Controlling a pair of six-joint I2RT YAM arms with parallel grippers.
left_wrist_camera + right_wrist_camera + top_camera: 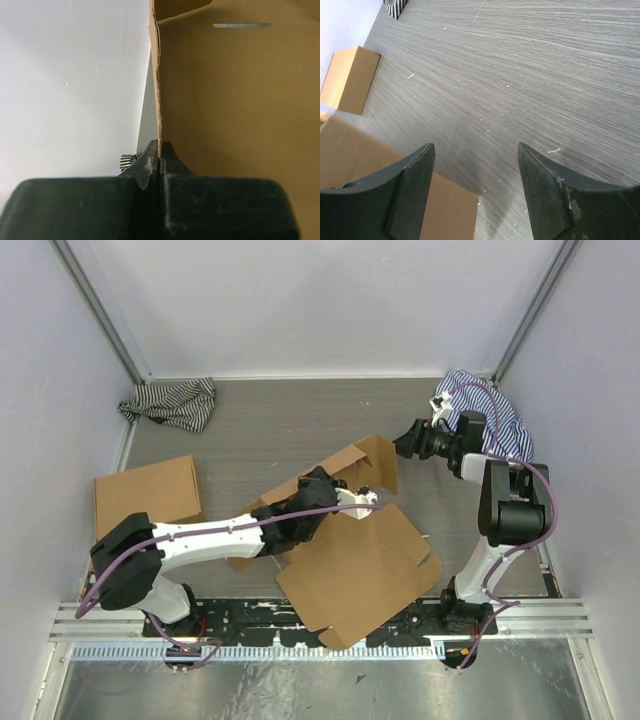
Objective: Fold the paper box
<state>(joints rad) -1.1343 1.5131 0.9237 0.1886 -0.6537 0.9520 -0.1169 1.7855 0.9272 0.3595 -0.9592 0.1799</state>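
The paper box (360,565) is a brown die-cut cardboard sheet lying partly unfolded at the table's middle and front, with a side wall and flap (372,465) standing up at its far end. My left gripper (335,490) is shut on the edge of an upright wall of the paper box; in the left wrist view its jaws (159,150) pinch the thin cardboard edge (159,75). My right gripper (408,445) is open and empty, just right of the raised flap. In the right wrist view its fingers (415,175) hover above the table with a box corner (445,210) below.
A second flat brown cardboard box (148,495) lies at the left, also in the right wrist view (347,77). A striped cloth (172,403) sits at the back left and another striped cloth (490,415) at the back right behind the right arm. Walls enclose the table.
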